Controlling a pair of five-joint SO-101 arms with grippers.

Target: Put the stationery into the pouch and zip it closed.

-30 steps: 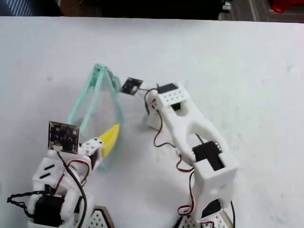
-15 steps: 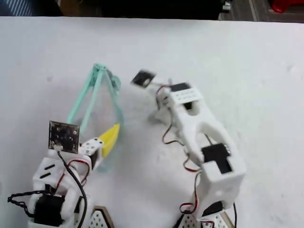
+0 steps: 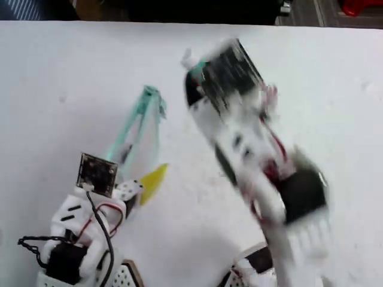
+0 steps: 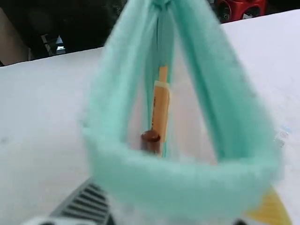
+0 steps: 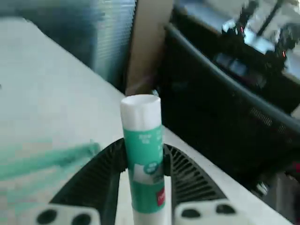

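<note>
Right gripper (image 5: 144,161): jaws clamped on a glue stick (image 5: 140,117), green label, white cap pointing away from the wrist. In the high view this arm is blurred, with the glue stick (image 3: 191,70) up over the middle of the table (image 3: 72,72), toward the far edge and well apart from the pouch

Pouch (image 3: 139,122): teal-edged and clear-sided, lying on the left half of the table. Its narrow tip points to the far edge, and the mouth at the near end gapes wide. An orange pencil-shaped item (image 4: 161,110) with a brown end lies inside, along the length of the pouch

Left gripper (image 4: 176,213): sits at the pouch mouth near the near-left corner. Jaws are spread apart, with the ribbed one on one side and the yellow one on the other, and the near rim of the pouch runs across between them. Can't tell if either jaw actually presses the fabric
</note>
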